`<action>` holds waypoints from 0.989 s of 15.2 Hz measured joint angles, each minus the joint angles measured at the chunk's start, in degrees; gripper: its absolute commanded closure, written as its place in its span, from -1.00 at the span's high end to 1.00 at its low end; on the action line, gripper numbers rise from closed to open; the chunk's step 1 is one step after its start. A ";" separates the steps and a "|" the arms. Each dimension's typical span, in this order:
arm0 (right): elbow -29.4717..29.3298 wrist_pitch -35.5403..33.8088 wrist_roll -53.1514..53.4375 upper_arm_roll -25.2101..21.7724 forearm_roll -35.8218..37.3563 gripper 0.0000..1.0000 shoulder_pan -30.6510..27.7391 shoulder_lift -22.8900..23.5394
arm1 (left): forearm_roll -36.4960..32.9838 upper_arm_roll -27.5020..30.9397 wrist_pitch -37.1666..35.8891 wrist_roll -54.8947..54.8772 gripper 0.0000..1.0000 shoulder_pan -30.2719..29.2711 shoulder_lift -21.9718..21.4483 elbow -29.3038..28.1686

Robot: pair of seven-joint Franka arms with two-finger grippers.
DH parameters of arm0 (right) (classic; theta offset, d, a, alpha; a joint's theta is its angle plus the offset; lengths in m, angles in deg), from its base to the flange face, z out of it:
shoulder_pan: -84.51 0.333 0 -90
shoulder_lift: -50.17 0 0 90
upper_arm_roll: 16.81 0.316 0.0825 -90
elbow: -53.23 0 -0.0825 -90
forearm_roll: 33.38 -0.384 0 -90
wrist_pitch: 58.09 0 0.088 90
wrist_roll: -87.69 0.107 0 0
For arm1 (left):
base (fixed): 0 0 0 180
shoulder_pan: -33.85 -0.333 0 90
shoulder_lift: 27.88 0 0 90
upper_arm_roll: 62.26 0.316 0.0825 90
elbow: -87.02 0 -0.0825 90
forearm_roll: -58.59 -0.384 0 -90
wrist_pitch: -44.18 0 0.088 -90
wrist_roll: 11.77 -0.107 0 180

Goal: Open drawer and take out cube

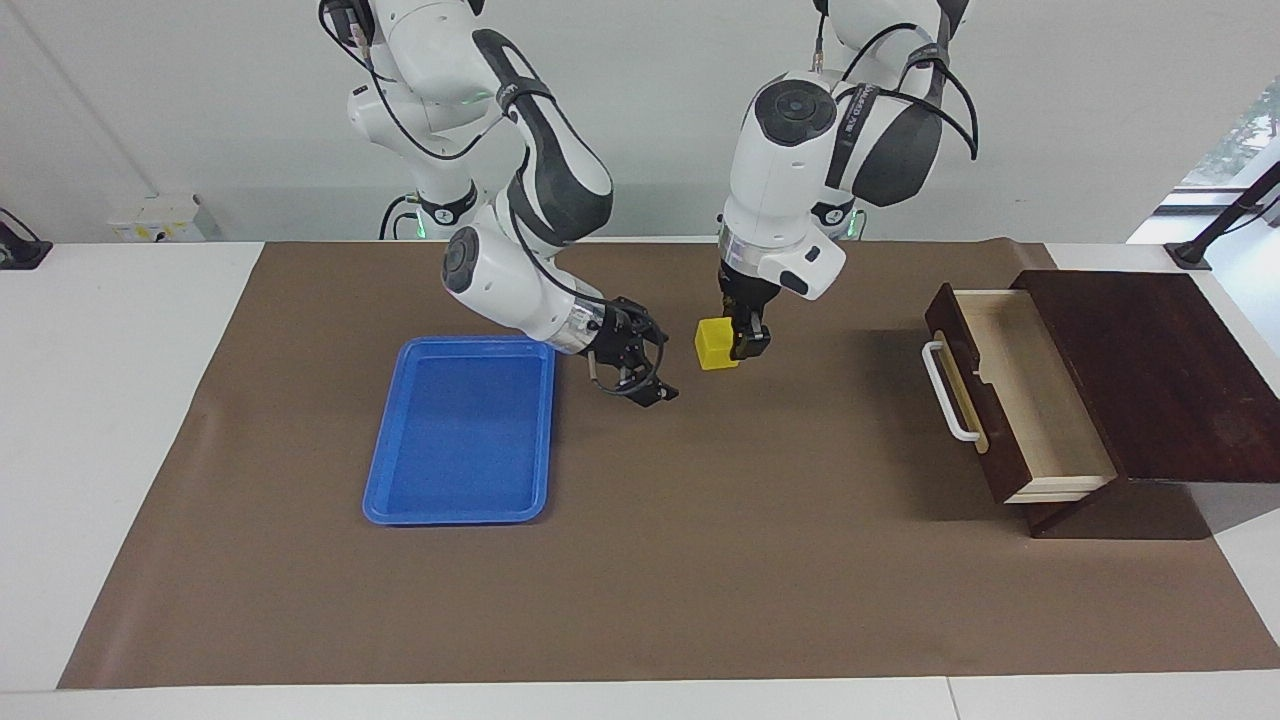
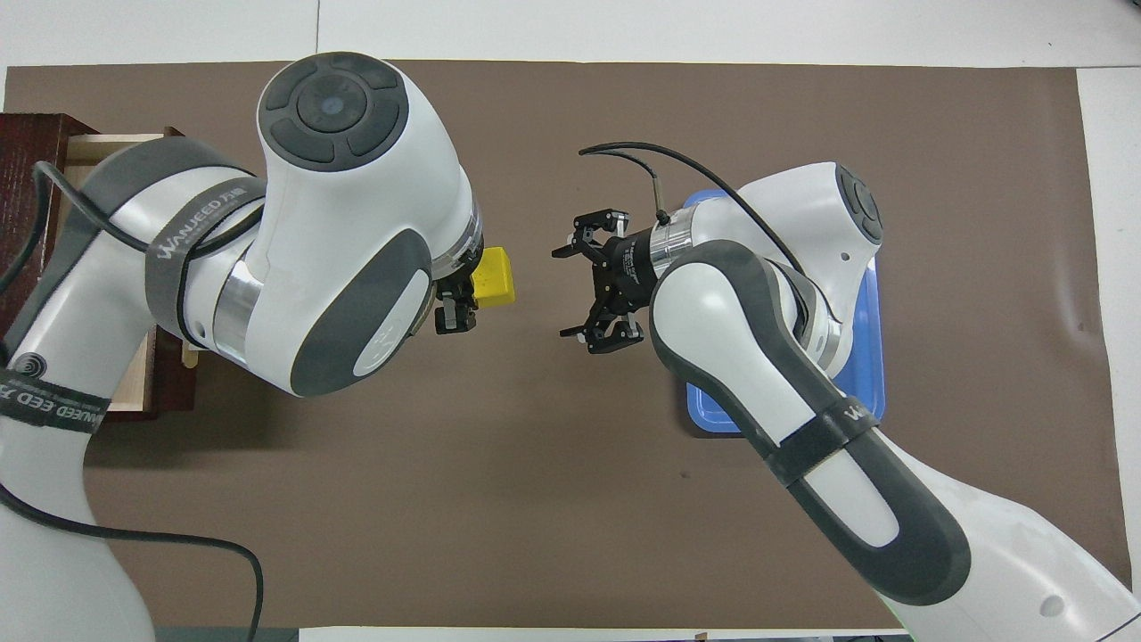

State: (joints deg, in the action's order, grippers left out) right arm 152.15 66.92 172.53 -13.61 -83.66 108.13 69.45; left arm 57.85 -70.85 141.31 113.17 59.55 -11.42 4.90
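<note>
The yellow cube (image 1: pixel 712 343) (image 2: pixel 495 275) hangs well above the brown mat near the table's middle, with my left gripper (image 1: pixel 730 350) (image 2: pixel 468 292) shut on it from above. My right gripper (image 1: pixel 655 365) (image 2: pixel 563 294) stands open beside the cube, a short gap away toward the right arm's end, its fingers pointing at the cube. The drawer (image 1: pixel 1010 390) (image 2: pixel 94 152) of the dark wooden box is pulled out at the left arm's end. Its white handle (image 1: pixel 945 392) faces the table's middle, and its pale interior shows nothing inside.
A flat blue tray (image 1: pixel 455 430) (image 2: pixel 869 357) lies on the mat toward the right arm's end, partly covered by the right arm in the overhead view. The brown mat (image 1: pixel 700 560) covers most of the table.
</note>
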 measured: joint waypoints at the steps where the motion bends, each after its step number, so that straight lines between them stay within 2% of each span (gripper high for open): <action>1: -0.82 -0.01 0.66 0.00 0.00 1.00 0.52 0.21 | 0.00 0.00 0.03 0.00 -1.00 0.01 0.03 0.00; 12: -4.84 -1.30 1.44 -0.01 0.51 0.98 2.86 1.64 | 0.00 0.02 0.08 0.00 -1.00 0.16 0.12 -0.01; 15: -5.13 -1.30 1.44 -0.03 0.57 0.69 2.86 1.73 | 0.00 0.02 0.14 0.00 -1.00 0.21 0.12 -0.01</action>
State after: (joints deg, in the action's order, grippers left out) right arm 147.02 65.63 173.97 -13.64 -83.09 110.99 71.18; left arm 57.85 -70.84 141.45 113.17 59.76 -11.30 4.88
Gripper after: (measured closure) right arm 0.035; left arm 0.454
